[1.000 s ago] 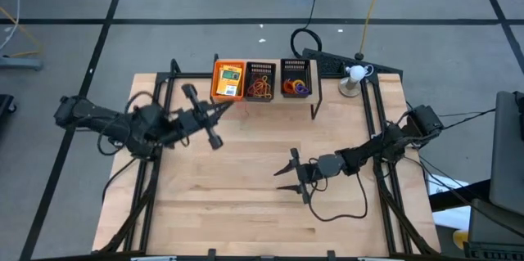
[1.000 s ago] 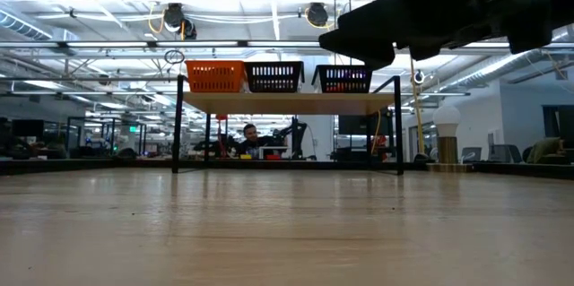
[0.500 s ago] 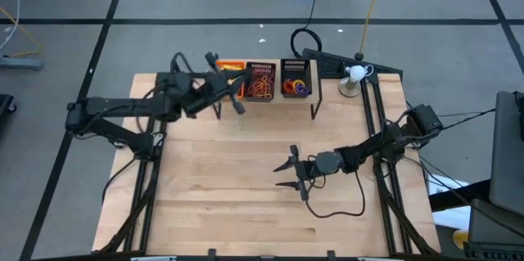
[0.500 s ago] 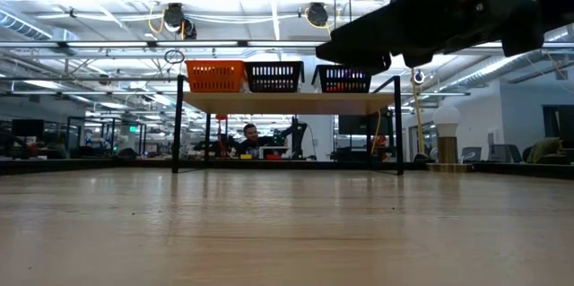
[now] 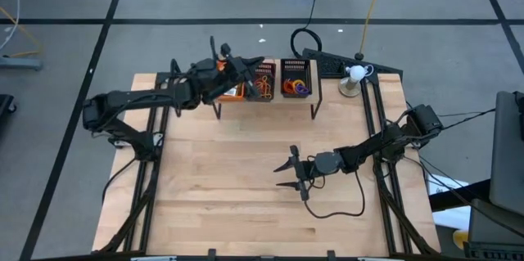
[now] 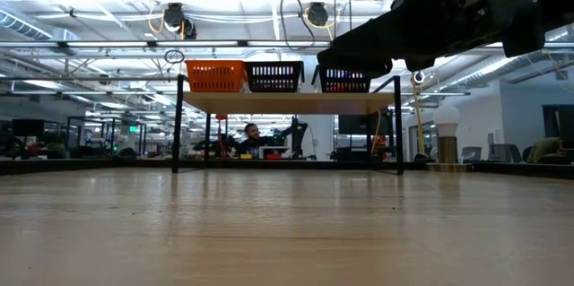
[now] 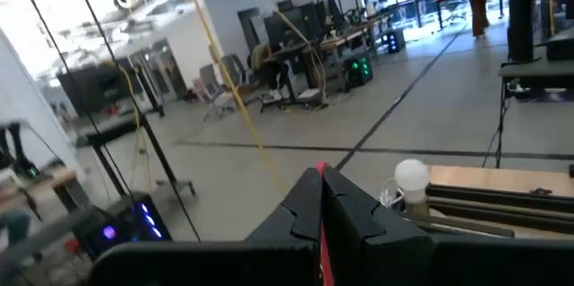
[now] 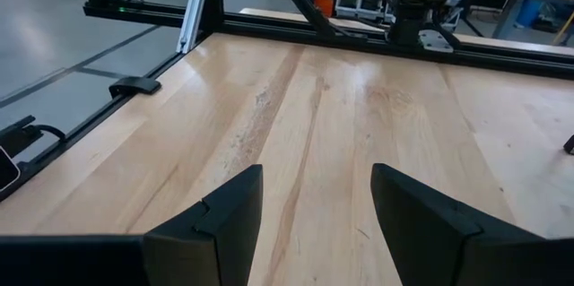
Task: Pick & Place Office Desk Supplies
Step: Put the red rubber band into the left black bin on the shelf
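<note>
Left arm [image 5: 164, 97] swung, seemingly above table [image 5: 246, 204].

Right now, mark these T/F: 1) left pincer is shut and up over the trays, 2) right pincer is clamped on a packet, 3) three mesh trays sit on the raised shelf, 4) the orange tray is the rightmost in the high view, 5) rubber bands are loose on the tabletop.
1) True. The left pincer is shut, above the trays at the table's far edge; something thin and red shows between its fingertips in its wrist view.
2) False. The right pincer is open and empty over bare table.
3) True. One orange tray and two black trays stand side by side.
4) False. It is the leftmost.
5) False. The rubber bands lie in the middle tray.
</note>
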Controlling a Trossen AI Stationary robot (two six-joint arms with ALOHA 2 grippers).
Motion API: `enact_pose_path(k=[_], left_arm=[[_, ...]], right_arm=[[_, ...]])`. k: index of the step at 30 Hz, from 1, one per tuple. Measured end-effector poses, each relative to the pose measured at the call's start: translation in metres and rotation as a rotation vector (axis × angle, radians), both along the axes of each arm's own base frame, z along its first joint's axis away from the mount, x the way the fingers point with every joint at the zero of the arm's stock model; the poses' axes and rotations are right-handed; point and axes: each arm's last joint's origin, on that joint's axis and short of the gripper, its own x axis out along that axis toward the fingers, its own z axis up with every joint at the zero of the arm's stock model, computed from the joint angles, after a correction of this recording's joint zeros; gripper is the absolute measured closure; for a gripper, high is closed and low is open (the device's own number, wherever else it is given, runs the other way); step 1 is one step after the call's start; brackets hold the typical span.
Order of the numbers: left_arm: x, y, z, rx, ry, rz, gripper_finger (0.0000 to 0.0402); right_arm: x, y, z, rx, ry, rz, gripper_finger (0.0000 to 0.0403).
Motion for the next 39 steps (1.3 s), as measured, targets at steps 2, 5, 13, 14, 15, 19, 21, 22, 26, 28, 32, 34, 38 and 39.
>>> enact_pose_path(k=[2,5,13,14,15,19,21,22,26,28,32,34,38,39], left_arm=[[0.001,0.007,-0.004,-0.033,-0.004,-0.007,0.0401],[0.0,0.014,-0.008,-0.08,-0.001,-0.013,0.0401],[-0.002,0.017,-0.011,-0.111,0.021,-0.002,0.0401],[-0.002,0.017,-0.012,-0.114,0.026,-0.002,0.0401],[-0.002,0.017,-0.013,-0.123,0.033,-0.002,0.0401],[-0.002,0.017,-0.014,-0.149,0.033,-0.004,0.0401],[-0.002,0.017,-0.015,-0.161,0.025,-0.004,0.0401],[-0.002,0.017,-0.015,-0.169,0.022,-0.004,0.0401],[-0.002,0.017,-0.017,-0.202,0.022,-0.003,0.0401],[-0.002,0.017,-0.017,-0.213,0.018,-0.003,0.0401],[-0.002,0.017,-0.017,-0.235,0.003,-0.003,0.0401],[-0.002,0.017,-0.017,-0.255,-0.009,-0.003,0.0401],[-0.001,0.016,-0.017,-0.276,-0.021,-0.018,0.0401],[-0.001,0.016,-0.017,-0.282,-0.024,-0.029,0.0401]], right_arm=[[0.0,0.0,0.0,0.0,0.003,-0.002,0.0204],[0.0,0.0,0.0,0.0,0.003,-0.003,0.0204],[0.0,0.0,0.0,0.0,0.003,-0.005,0.0204],[0.0,0.0,0.0,0.0,0.003,-0.005,0.0204],[0.0,0.0,0.0,0.0,0.003,-0.005,0.0204],[0.0,-0.001,0.0,0.022,0.004,-0.012,0.0204],[0.001,-0.003,0.001,0.045,0.004,-0.022,0.0204],[0.001,-0.004,0.0,0.059,0.007,-0.03,0.0204],[0.002,-0.006,0.0,0.111,0.017,-0.05,0.0204],[0.002,-0.006,0.0,0.127,0.021,-0.054,0.0204],[0.002,-0.006,0.001,0.129,0.017,-0.054,0.0204],[0.002,-0.007,0.003,0.138,-0.004,-0.065,0.0204],[0.003,-0.008,0.004,0.179,-0.015,-0.138,0.0204],[0.003,-0.008,0.004,0.184,-0.014,-0.139,0.0204]])
